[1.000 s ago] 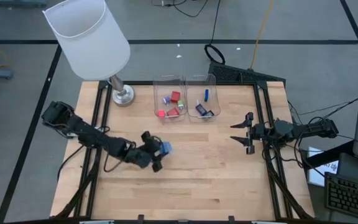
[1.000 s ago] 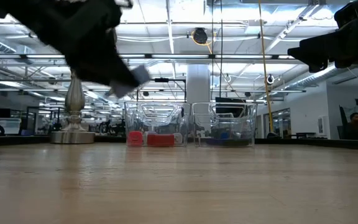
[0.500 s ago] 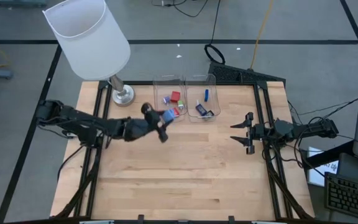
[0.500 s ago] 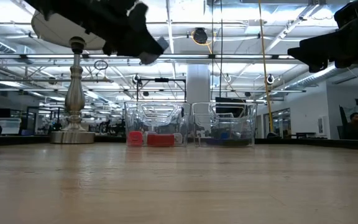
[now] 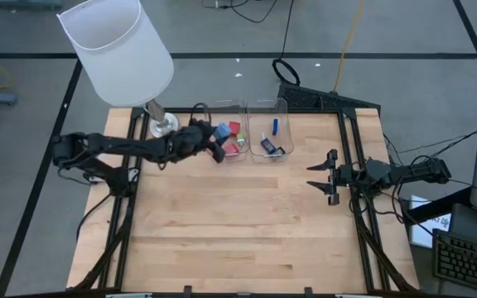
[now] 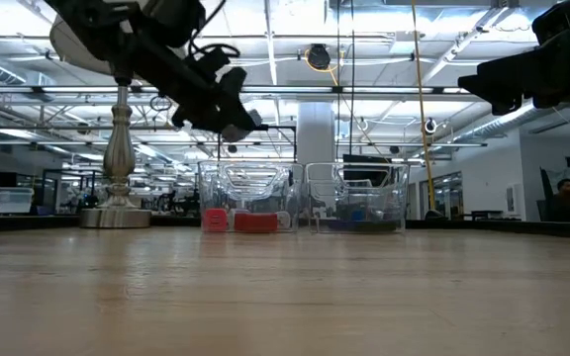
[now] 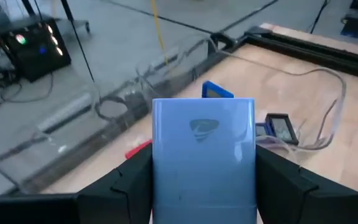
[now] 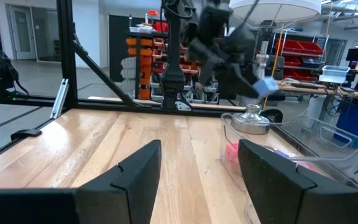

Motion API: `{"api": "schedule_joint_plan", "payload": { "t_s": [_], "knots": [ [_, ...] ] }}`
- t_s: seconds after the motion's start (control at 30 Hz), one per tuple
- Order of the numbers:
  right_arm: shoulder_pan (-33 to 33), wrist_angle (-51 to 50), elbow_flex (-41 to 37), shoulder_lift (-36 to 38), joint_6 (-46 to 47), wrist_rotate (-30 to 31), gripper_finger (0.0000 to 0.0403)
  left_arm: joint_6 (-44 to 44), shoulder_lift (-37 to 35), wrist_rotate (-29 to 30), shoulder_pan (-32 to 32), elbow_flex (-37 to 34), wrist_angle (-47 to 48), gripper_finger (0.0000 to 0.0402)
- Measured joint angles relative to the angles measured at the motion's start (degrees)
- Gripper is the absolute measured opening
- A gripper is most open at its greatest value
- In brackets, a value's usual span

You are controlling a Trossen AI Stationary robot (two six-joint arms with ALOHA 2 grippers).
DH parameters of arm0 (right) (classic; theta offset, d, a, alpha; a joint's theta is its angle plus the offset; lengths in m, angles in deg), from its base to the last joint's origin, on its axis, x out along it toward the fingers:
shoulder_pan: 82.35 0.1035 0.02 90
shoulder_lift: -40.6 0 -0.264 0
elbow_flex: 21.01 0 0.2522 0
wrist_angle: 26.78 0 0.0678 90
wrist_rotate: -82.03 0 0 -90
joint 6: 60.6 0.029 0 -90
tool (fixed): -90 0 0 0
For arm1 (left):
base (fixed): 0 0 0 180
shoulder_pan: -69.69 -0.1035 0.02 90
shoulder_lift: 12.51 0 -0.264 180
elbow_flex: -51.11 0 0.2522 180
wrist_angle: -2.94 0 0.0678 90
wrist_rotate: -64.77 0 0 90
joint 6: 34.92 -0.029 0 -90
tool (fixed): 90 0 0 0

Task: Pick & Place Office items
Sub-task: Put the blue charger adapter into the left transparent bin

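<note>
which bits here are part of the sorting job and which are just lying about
Job:
- light blue piece, held by the left pincer over the left bin
- red pieces in that bin
- dark blue pieces in the right bin

Lying about:
- lamp
- right pincer, open, waiting at the table's right edge

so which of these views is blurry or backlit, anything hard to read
Low view: backlit by ceiling lights, so the left gripper reads as a dark silhouette. Left wrist view: the light blue piece is sharp, the clear bins behind look smeared. High view: evenly lit, the lamp shade bright white.
</note>
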Motion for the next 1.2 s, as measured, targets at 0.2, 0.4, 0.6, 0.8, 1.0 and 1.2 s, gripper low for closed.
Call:
{"api": "schedule_joint_plan", "payload": {
  "t_s": [0.2, 0.4, 0.6, 0.8, 1.0, 1.2],
  "knots": [
    [0.02, 0.00, 0.02, 0.00, 0.00, 0.00, 0.0205, 1.70, 6.16, -2.48, -2.48, 0.00, -0.85, 0.0217],
    [0.01, 0.00, 0.01, 0.02, 0.01, 0.00, 0.0205, 4.29, 11.30, -2.55, -5.32, 0.00, -0.88, 0.0211],
    [0.00, 0.00, 0.02, 0.00, 0.00, 0.00, 0.0207, 6.28, 14.70, -6.16, -7.81, 0.25, -2.29, 0.0222],
    [0.02, 0.00, 0.02, 0.00, 0.02, 0.00, 0.0208, 6.25, 16.60, -7.20, -8.16, 0.22, -3.45, 0.0211],
    [0.02, 0.00, 0.02, 0.00, 0.00, 0.00, 0.0208, 6.60, 16.62, -7.37, -8.20, 0.20, -3.82, 0.0229],
    [0.02, 0.00, 0.02, 0.00, 0.00, 0.00, 0.0207, 6.74, 16.69, -7.33, -8.05, 0.11, -4.07, 0.0220]
  ]
}}
